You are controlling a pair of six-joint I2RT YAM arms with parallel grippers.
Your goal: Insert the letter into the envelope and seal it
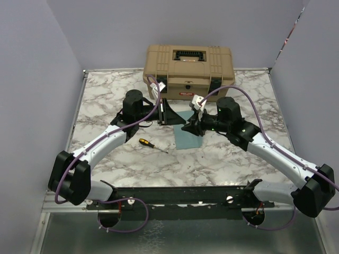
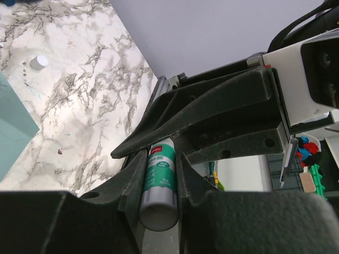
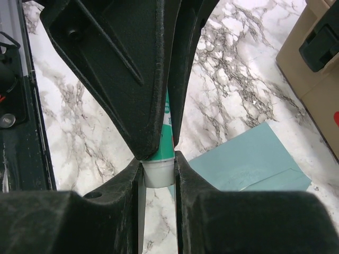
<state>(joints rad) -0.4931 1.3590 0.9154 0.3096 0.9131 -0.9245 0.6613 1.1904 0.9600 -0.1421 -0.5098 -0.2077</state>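
Top external: envelope [image 1: 186, 138] flat mid-bench [image 1: 106, 95], partly under right pincer [image 3: 157, 165]. Right pincer clamped on glue stick [image 2: 159, 182] white cap end; left pincer [image 2: 159, 159] clamped on green body

Matt paper envelope [image 1: 185, 138], glossy plastic glue stick [image 2: 159, 182].

A green-labelled glue stick [image 2: 159, 182] is clamped in the left gripper [image 2: 159, 164]; the envelope's [image 2: 13, 132] corner is seen on the marble table [image 2: 95, 100].
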